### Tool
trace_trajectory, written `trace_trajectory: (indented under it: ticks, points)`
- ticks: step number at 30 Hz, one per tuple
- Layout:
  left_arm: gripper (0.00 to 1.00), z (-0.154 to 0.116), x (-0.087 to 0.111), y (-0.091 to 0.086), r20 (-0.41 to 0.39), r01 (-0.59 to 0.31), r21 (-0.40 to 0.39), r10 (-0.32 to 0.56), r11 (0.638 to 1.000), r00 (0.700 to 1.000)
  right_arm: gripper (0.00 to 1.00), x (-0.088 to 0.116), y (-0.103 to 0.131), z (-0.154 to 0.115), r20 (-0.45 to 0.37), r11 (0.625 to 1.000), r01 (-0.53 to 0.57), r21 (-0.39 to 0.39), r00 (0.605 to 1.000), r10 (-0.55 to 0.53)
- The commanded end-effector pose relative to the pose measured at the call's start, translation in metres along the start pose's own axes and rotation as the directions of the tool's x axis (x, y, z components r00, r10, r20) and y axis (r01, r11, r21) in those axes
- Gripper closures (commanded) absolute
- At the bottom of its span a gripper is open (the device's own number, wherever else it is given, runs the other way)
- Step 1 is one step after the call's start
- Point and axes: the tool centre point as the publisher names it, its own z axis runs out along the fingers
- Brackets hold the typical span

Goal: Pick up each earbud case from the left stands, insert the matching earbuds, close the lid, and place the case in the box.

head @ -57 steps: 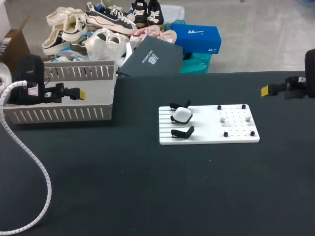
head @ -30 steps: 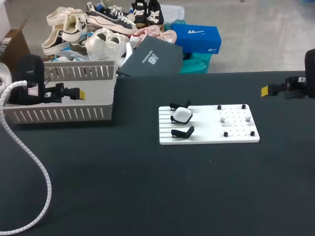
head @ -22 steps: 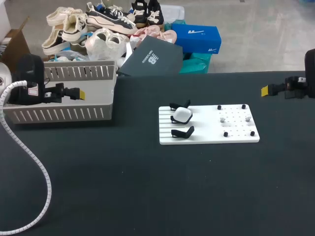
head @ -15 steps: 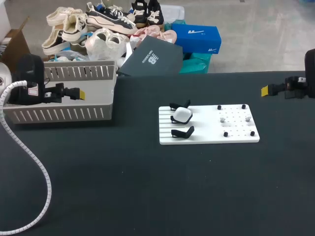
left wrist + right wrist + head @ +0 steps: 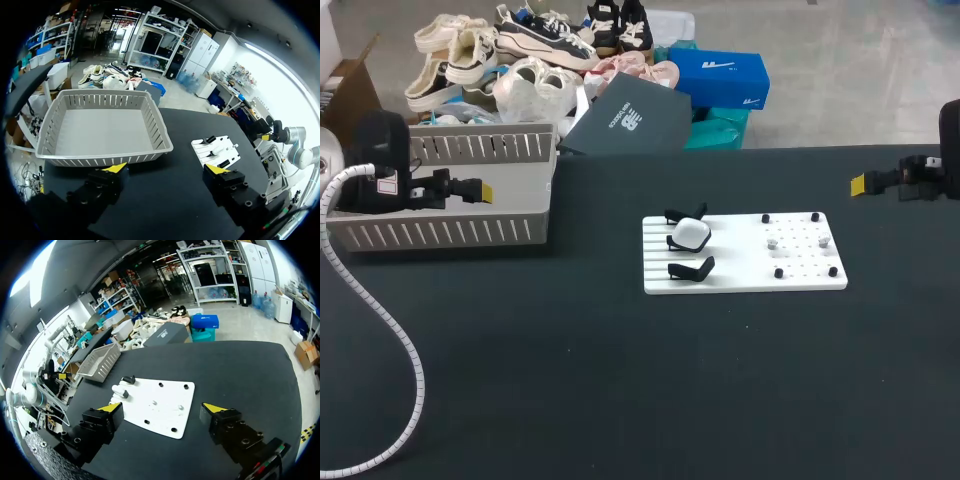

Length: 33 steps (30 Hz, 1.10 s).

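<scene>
A white board (image 5: 740, 275) lies mid-table with black stands along its left side. A closed white earbud case (image 5: 690, 234) rests on the middle stand, and the stand in front of it (image 5: 692, 269) is bare. Two small white earbuds (image 5: 772, 242) sit among black pegs on the board's right half. My left gripper (image 5: 483, 189) hangs open by the grey basket (image 5: 440, 232), holding nothing. In the left wrist view the left gripper (image 5: 166, 169) is just short of the basket's near wall (image 5: 107, 156). My right gripper (image 5: 161, 407) is open and empty, with the board (image 5: 165, 395) and the case (image 5: 119, 389) ahead of it.
The left arm's white ribbed cable (image 5: 400, 350) loops across the table's left side. The right gripper (image 5: 858, 184) hovers at the far right, beyond the board's right end. Dark tabletop stretches in front of the board.
</scene>
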Motion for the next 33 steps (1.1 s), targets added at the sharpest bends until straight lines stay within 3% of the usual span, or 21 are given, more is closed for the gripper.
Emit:
trace_trajectory:
  ticks: [1,8,14,19,26,33]
  points:
    - [0.0,0.001,-0.005,-0.005,-0.013,-0.054,0.035,0.055,0.998,0.998,0.0,0.0,0.0,0.0,-0.001,1.0,0.001,0.0,1.0,-0.001]
    - [0.0,0.007,-0.018,-0.022,0.003,-0.201,0.133,0.203,0.97,0.979,0.0,0.0,0.0,0.0,-0.001,1.0,0.001,0.0,1.0,-0.001]
    - [0.0,0.016,-0.029,-0.036,0.045,-0.338,0.297,0.341,0.893,0.939,0.0,0.0,0.0,0.0,-0.001,1.0,0.001,0.0,1.0,-0.001]
    - [0.0,0.034,-0.037,-0.044,0.071,-0.469,0.309,0.471,0.828,0.879,0.0,0.0,0.0,0.0,-0.001,1.0,0.001,0.0,1.0,-0.001]
    - [0.0,0.057,-0.041,-0.058,0.111,-0.619,0.37,0.628,0.693,0.77,0.0,0.0,0.0,0.0,-0.001,1.0,0.001,0.0,1.0,-0.001]
    - [0.0,0.082,-0.034,-0.074,0.153,-0.703,0.444,0.726,0.555,0.67,0.0,0.0,0.0,0.0,-0.001,1.0,0.001,0.0,1.0,-0.001]
